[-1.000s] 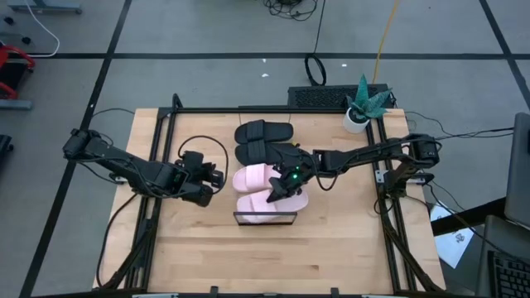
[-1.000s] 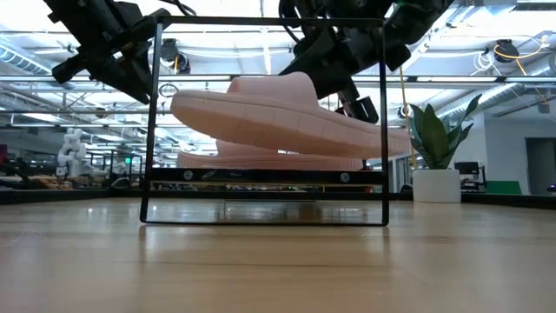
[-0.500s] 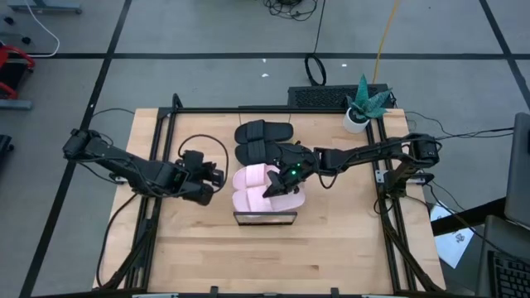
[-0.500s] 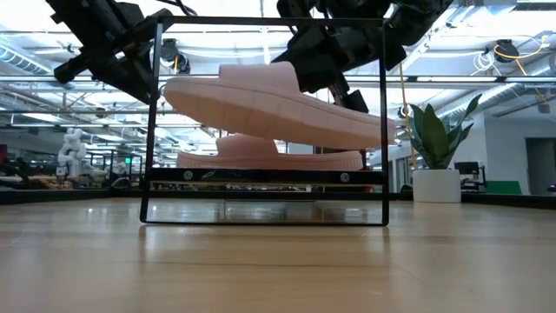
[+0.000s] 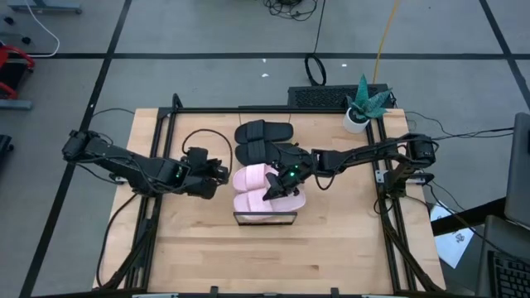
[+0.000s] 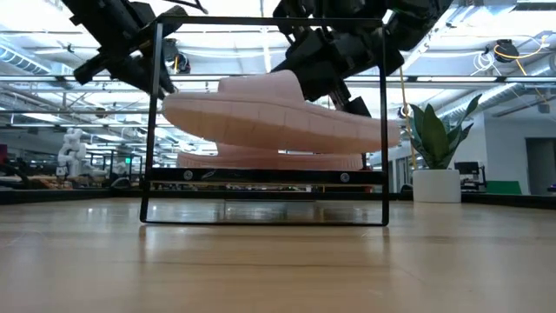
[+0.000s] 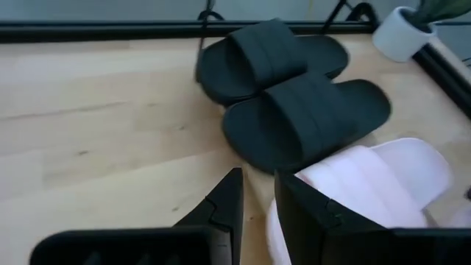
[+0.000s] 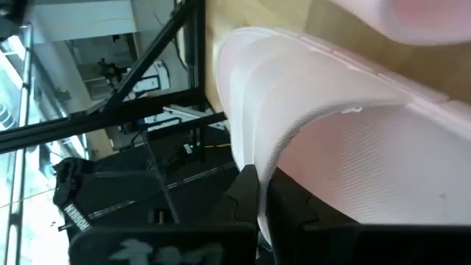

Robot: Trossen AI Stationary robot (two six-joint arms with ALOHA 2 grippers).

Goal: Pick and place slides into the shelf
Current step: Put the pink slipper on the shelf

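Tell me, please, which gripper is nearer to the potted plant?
The right gripper, holding a pink slide mid-table, is nearer the potted plant; the left gripper sits farther away, across the slides.

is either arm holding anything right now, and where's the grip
The right gripper holds a pale pink slide by its wide strap, lifted and tilted above the other pink slide. The left gripper holds nothing.
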